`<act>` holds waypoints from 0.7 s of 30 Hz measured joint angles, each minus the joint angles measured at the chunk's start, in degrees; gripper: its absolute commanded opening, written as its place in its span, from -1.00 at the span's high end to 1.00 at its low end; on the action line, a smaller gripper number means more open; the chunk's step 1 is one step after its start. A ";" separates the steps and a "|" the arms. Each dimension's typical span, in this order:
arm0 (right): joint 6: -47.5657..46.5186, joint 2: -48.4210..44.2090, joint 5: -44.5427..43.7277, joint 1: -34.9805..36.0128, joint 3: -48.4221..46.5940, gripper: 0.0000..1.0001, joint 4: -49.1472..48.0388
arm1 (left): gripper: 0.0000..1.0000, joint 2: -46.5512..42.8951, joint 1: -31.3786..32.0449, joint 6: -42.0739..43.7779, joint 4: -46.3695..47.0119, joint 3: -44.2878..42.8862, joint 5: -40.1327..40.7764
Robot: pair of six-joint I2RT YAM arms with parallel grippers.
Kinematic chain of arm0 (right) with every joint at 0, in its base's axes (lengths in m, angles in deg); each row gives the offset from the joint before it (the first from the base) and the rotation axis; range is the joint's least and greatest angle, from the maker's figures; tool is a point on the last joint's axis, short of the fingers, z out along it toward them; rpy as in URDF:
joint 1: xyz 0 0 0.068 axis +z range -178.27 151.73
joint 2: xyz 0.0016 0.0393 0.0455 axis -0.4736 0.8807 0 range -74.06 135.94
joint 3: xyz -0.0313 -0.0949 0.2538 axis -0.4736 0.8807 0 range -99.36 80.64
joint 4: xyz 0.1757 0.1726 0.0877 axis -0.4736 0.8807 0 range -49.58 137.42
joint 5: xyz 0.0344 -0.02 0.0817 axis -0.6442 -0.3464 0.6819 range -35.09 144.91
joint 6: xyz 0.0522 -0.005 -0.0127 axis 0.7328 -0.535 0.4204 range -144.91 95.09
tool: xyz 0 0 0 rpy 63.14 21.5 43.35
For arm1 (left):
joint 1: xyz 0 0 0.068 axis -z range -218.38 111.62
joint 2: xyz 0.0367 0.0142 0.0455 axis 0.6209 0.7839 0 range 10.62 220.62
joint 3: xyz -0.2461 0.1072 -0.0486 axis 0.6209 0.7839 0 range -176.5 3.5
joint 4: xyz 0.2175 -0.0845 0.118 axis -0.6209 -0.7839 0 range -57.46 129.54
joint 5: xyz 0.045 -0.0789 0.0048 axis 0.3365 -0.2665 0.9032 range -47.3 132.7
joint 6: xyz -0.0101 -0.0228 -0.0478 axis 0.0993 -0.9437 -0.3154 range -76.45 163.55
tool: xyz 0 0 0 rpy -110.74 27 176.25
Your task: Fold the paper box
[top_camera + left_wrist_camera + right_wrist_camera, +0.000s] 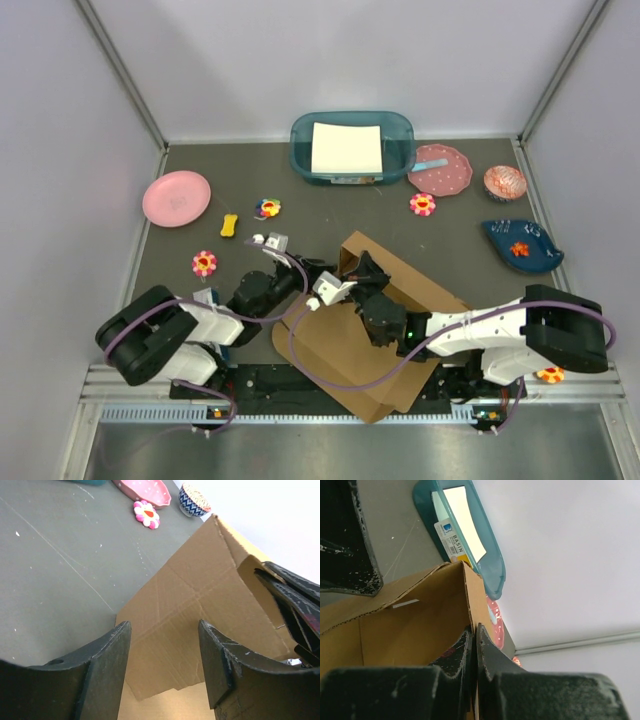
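The paper box (345,375), a brown creased cardboard piece, lies near the table's front between the arms, with one flap raised at its far left corner. My right gripper (364,270) is shut on that raised flap; in the right wrist view (474,630) the cardboard edge (475,592) runs between the closed jaws. My left gripper (308,277) is open and empty just left of the flap. In the left wrist view its fingers (112,650) frame the cardboard (200,600), apart from it, with the right gripper's black fingers (295,605) at the right.
A teal bin (400,135) with a white sheet stands at the back. A pink plate (177,198) is at back left. A dotted pink plate (440,170), a patterned bowl (505,182) and a blue dish (522,247) are on the right. Flower toys (204,263) are scattered about.
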 measured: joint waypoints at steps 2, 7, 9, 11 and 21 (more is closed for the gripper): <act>0.04 0.02 -0.07 0.02 -0.28 1.00 0.39 | -0.26 -2.05 0.11 1.03 -0.85 0.28 0.00; 0.37 0.02 -0.11 0.07 -0.42 1.00 0.61 | -0.26 -4.17 0.11 3.58 -2.27 0.35 -0.72; 0.44 0.02 -0.17 0.07 -0.70 1.00 0.87 | -0.26 -3.98 0.13 4.26 -2.75 0.35 -1.60; 0.48 0.02 -0.20 0.09 -0.72 1.00 1.07 | -0.26 -3.30 0.31 4.98 -2.75 0.35 -2.40; 1.31 0.02 -0.17 0.15 -1.11 1.00 2.19 | -0.50 0.09 3.06 9.18 -0.15 2.21 -3.41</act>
